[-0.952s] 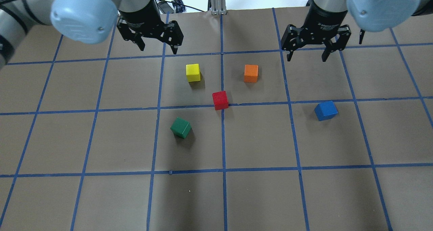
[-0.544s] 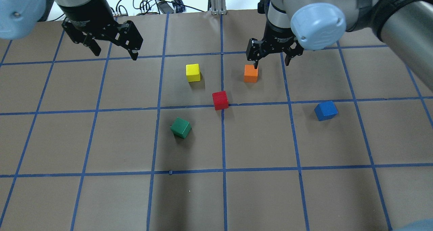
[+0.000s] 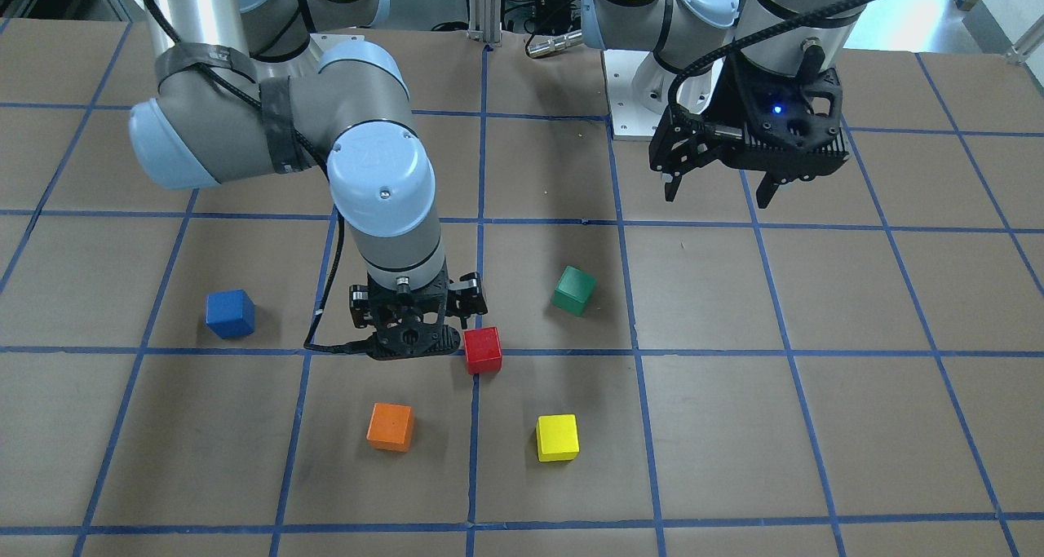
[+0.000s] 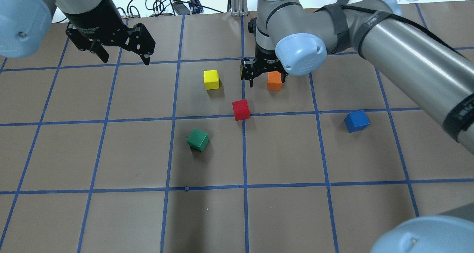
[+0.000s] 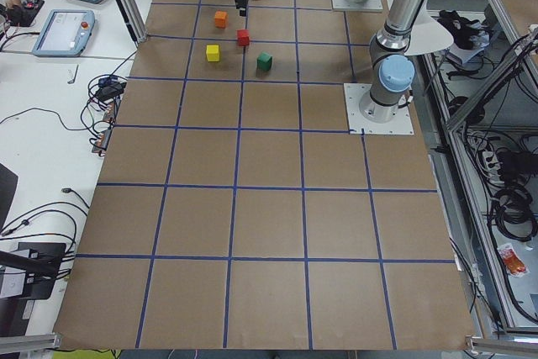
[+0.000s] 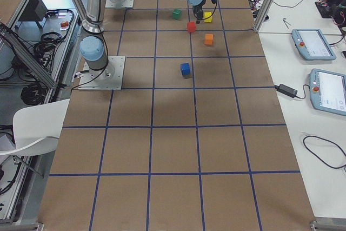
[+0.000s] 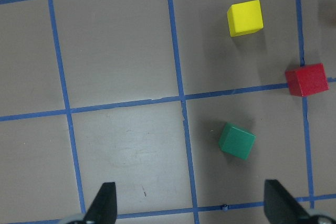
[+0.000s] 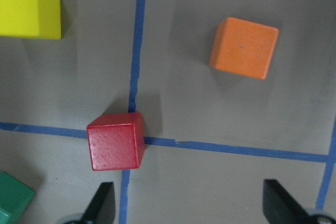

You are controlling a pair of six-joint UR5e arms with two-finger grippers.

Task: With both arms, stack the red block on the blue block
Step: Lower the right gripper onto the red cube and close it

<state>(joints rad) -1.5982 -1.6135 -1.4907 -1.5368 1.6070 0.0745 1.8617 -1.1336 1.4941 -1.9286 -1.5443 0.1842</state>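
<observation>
You held the right pincer (image 8: 191, 205) spread and hovering just beside the red block (image 4: 241, 109), which sat on the worktop (image 4: 111, 153) at a tape crossing, well apart from the blue block (image 4: 356, 121), likely lining up to straddle it, while the left pincer (image 4: 126, 58), also spread, hovered off aside.

Red block (image 4: 241, 109), blue block (image 4: 356, 121), brown table (image 4: 285, 149) gridded blue.
</observation>
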